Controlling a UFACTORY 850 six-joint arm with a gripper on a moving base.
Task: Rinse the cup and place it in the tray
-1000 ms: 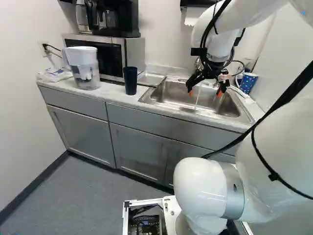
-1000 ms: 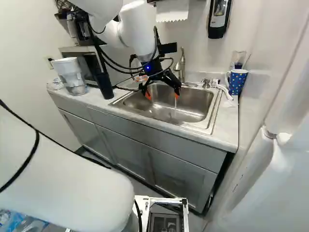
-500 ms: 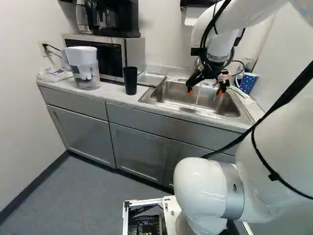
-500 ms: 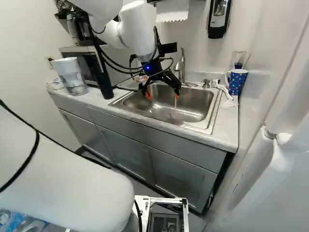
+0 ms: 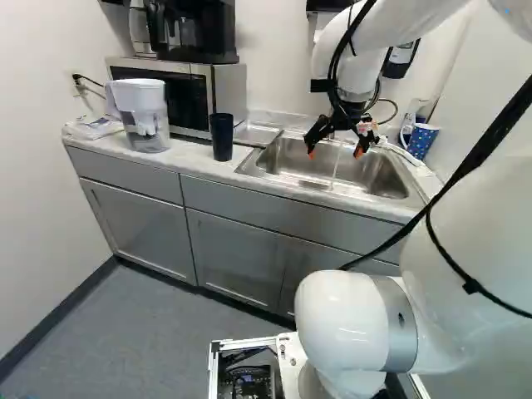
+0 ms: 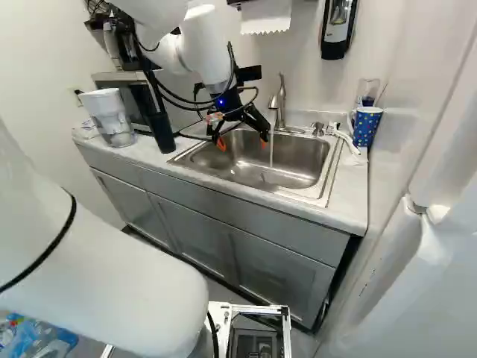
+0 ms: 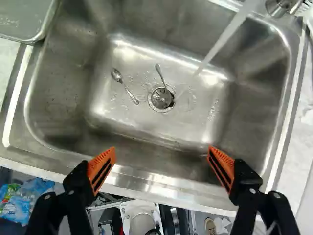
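Set into desk (image 6: 350,195), steel sink (image 7: 58,98) with running water (image 7: 222,41). Just beside, metal tray (image 7: 22,22). Above sink, hand (image 6: 242,142) open, fingers spread wide. Upright on desk: blue dotted mug (image 6: 367,127) at side opposite tray; dark cup (image 5: 222,137) near tray. Near drain (image 7: 161,98), spoon (image 7: 117,75).

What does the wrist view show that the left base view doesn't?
Only the wrist view shows the spoon, another utensil and the drain.

Only the left base view shows the dark cup, pitcher, microwave and dotted mug.

Both show the sink with the metal tray beside it, running water and the open gripper.
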